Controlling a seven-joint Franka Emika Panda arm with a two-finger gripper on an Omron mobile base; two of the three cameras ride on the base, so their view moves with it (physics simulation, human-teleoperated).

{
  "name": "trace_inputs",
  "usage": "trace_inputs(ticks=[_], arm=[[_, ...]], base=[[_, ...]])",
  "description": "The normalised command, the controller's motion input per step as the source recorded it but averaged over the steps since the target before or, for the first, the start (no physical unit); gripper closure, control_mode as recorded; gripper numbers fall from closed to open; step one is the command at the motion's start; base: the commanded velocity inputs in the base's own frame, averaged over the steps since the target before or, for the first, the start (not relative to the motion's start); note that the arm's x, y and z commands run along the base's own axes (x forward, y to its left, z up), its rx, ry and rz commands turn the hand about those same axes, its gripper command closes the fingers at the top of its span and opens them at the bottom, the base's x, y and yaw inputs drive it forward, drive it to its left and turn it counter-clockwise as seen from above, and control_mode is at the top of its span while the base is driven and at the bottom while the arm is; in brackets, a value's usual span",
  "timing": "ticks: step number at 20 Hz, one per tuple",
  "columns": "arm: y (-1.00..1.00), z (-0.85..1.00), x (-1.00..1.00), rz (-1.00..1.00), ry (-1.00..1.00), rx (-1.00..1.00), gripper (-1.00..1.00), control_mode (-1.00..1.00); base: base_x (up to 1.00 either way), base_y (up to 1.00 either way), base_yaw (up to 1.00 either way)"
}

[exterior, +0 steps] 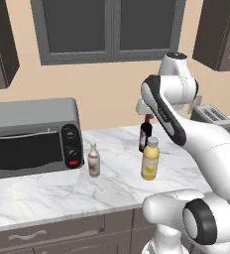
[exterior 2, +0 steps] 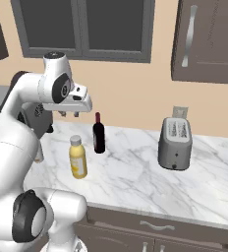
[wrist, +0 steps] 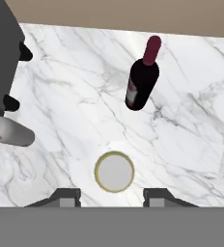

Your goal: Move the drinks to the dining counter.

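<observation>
No readable text shows anywhere; the dark bottle's label (wrist: 131,94) is blurred.

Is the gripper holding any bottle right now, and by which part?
Nothing is held. The gripper hangs open above the yellow juice bottle's cap, jaws clear of it.

Surface: white grey-veined marble surface (exterior: 47,196), three bottles standing on it.
Toaster oven: grey toaster oven (exterior: 32,136) at its left.
Beige-grey bottle (exterior: 93,159): just beside the oven.
Yellow juice bottle (exterior: 150,158): farther from the oven.
Dark red-brown bottle (exterior: 145,134): behind the juice bottle, partly behind the arm.
</observation>
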Motion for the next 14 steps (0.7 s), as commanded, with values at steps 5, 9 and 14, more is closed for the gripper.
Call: trace_inputs(ticks=[5, 9, 14], arm=[[0.07, 0.0, -0.25, 0.0, -0.04, -0.02, -1.0, -1.0], [0.06, -0.03, -0.47, 0.0, 0.0, 0.0, -1.0, -1.0], [0.02, -0.09, -0.37, 0.0, 0.02, 0.0, -1.0, -1.0]], base=[[0.0, 0.0, 0.0], [0.0, 0.0, 0.0], [0.0, 0.0, 0.0]])
